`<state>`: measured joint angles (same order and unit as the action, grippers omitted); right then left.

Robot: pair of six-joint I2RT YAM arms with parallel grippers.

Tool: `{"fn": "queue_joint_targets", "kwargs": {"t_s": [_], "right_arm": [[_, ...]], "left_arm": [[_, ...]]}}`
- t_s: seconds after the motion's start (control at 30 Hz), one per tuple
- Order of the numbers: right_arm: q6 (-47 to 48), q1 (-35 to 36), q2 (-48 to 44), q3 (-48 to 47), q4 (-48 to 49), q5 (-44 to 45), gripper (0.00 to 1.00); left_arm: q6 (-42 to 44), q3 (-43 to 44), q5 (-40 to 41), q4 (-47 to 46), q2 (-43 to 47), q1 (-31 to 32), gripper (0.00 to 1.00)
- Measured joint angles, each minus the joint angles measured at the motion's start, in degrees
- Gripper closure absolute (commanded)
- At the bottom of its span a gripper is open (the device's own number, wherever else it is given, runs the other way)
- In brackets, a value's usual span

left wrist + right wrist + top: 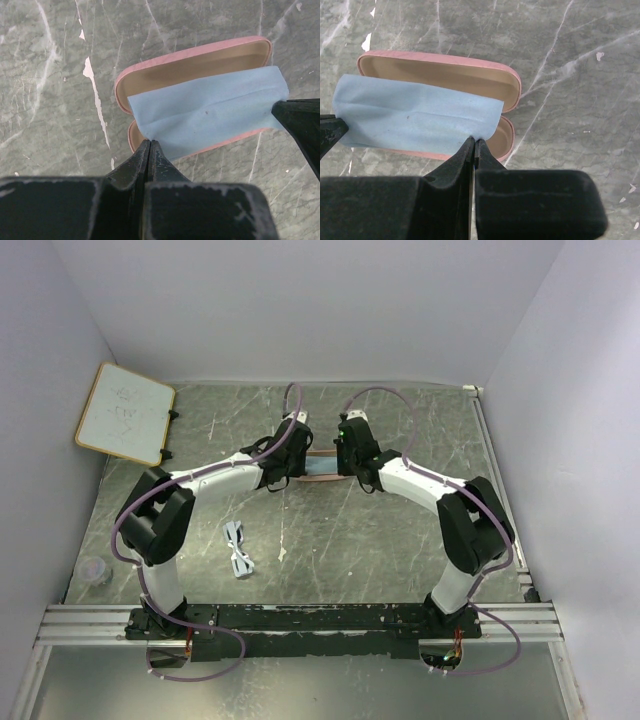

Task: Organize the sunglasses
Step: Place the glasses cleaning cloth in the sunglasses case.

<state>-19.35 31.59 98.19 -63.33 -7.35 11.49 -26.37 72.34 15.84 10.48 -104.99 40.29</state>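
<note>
The white-framed sunglasses (239, 548) lie on the table near the left arm's base, away from both grippers. A tan-pink case (190, 65) lies open at the middle of the table; it also shows in the right wrist view (445, 70). A light blue cloth (210, 110) is stretched flat above the case; it shows in the right wrist view (415, 120) and the top view (322, 468). My left gripper (149, 142) is shut on one corner of the cloth. My right gripper (474, 140) is shut on the opposite corner.
A small whiteboard (124, 412) leans at the back left corner. A clear round lid (93, 570) lies at the left edge. White walls enclose the table on three sides. A metal rail (300, 620) runs along the near edge.
</note>
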Motion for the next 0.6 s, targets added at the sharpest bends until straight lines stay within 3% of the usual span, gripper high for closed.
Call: {"fn": "queue_joint_targets", "kwargs": {"t_s": [0.6], "right_arm": [[0.35,-0.79,1.70,0.00,1.07,-1.92,1.00]], "left_arm": [[-1.09,-0.79,0.37,-0.70,-1.68,0.00,0.93]]}}
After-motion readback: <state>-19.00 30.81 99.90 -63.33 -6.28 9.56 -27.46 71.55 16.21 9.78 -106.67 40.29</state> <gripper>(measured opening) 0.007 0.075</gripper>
